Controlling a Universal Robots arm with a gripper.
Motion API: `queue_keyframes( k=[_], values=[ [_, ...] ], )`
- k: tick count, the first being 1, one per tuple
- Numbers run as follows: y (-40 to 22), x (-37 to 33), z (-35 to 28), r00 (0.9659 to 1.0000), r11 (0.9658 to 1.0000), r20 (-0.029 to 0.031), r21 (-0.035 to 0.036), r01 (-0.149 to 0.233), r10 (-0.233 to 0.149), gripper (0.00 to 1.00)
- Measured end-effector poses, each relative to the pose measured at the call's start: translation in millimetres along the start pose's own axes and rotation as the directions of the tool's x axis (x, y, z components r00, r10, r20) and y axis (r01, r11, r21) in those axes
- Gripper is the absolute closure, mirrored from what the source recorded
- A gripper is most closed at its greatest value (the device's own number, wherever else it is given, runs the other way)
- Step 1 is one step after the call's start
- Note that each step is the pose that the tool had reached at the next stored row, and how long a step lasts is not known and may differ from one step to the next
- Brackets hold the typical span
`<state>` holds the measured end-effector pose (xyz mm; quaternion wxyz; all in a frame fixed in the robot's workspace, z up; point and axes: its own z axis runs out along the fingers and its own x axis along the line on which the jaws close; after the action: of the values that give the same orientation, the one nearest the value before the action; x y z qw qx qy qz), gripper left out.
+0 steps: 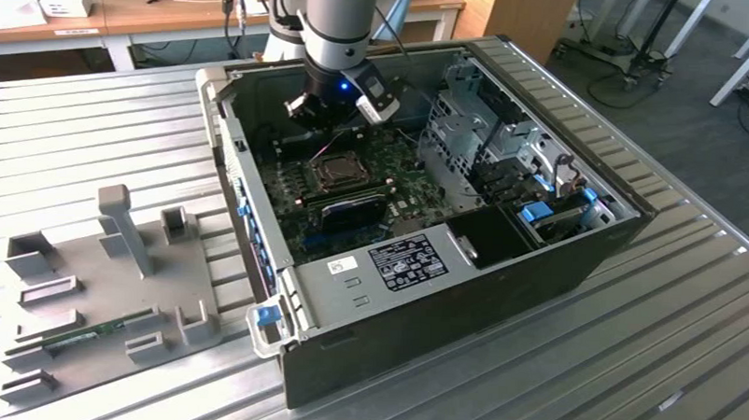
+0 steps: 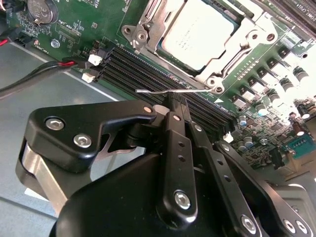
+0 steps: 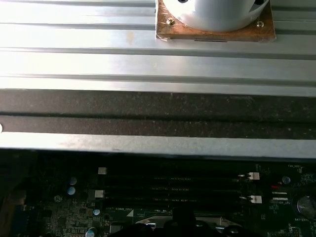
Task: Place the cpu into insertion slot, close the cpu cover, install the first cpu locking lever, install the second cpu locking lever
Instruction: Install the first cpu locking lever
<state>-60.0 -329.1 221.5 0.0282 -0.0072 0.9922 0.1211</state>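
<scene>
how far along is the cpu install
Done: the cpu sits in the insertion slot with the cpu cover down over it. In hand: the gripper, shut, is at a thin locking lever that sticks out, apparently unlatched. Left: latching it; I cannot tell about the other one.

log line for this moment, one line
cpu: in socket | cover: down over it | gripper: shut, at locking lever

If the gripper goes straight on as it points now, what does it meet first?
Probably the thin locking lever right before the gripper, then the memory slots behind it; depth is unclear.
</scene>
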Motion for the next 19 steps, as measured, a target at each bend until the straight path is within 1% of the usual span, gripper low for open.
queue_keyframes(
  k=[3,8,11,19],
  values=[
    [-0.2,-0.2,0.7,1.0000,1.0000,-0.0002,0.0002,0.000,0.000,0.89],
    [-0.4,-3.0,1.2,1.0000,1.0000,-0.0001,0.0001,0.000,0.000,0.89],
    [-0.4,-3.1,1.6,1.0000,1.0000,0.0000,0.0001,0.000,0.000,0.89],
    [-1.6,-3.2,6.1,1.0000,1.0000,-0.0001,0.0000,0.000,0.000,0.89]
  ],
)
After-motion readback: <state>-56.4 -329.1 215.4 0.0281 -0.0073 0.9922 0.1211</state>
